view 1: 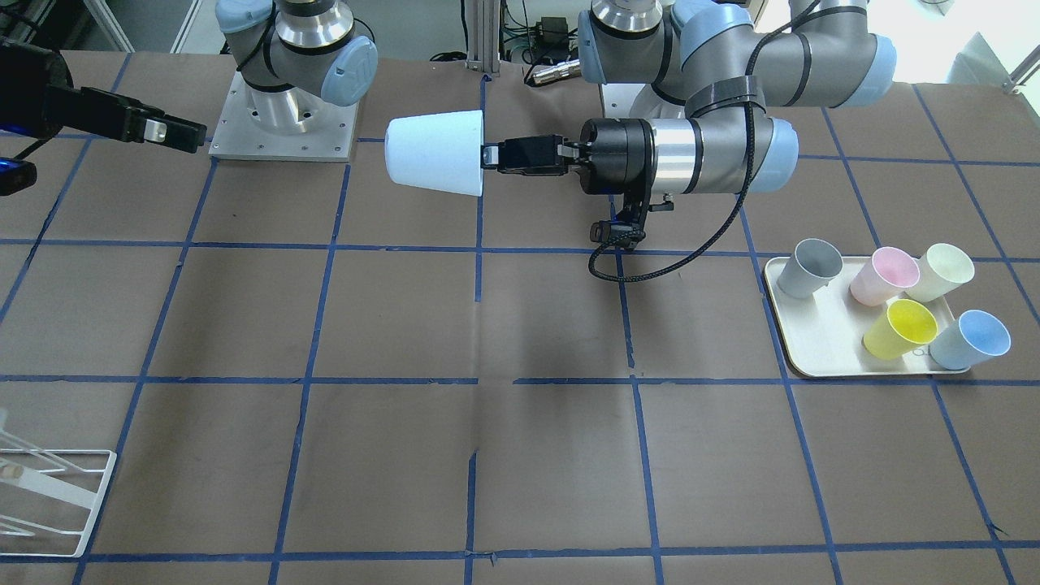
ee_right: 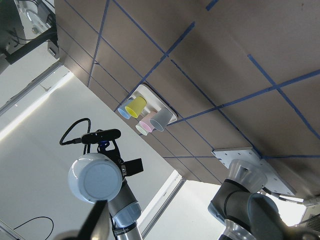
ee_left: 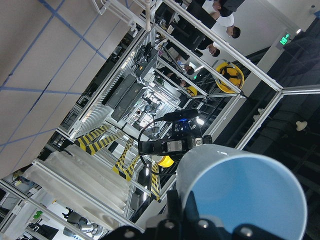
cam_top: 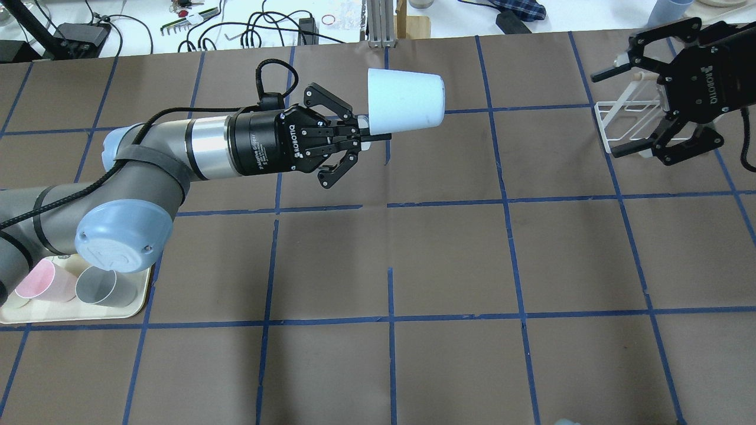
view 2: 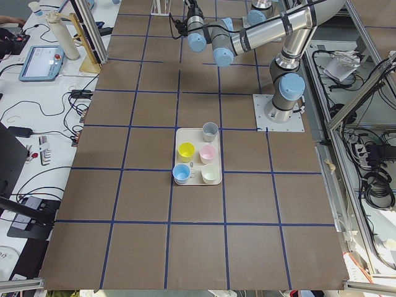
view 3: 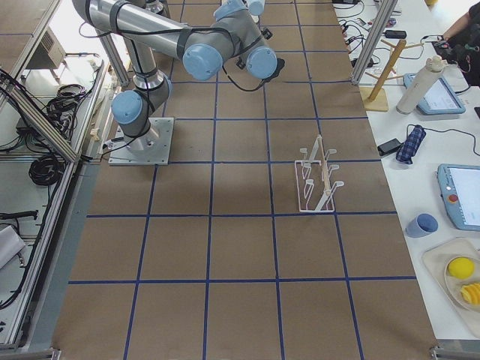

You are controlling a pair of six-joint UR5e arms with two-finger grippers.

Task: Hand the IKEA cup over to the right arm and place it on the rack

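My left gripper [cam_top: 365, 133] is shut on the rim of the pale blue IKEA cup [cam_top: 405, 99] and holds it sideways in the air above the table's middle, base pointing toward my right arm. The cup also shows in the front view [view 1: 435, 153], with the left gripper [view 1: 489, 154] at its rim, and in the left wrist view [ee_left: 245, 195]. My right gripper [cam_top: 611, 109] is open and empty, well apart from the cup, hovering to the side of the white wire rack [cam_top: 627, 120]. The right wrist view shows the cup's base [ee_right: 96, 179] ahead.
A beige tray [view 1: 812, 353] on my left side holds a second blue cup [view 1: 971, 340], a yellow cup [view 1: 900, 327], a grey cup [view 1: 808, 268], a pink cup [view 1: 881, 275] and a cream cup [view 1: 942, 272]. The rack [view 1: 49, 496] stands near the table's far right edge.
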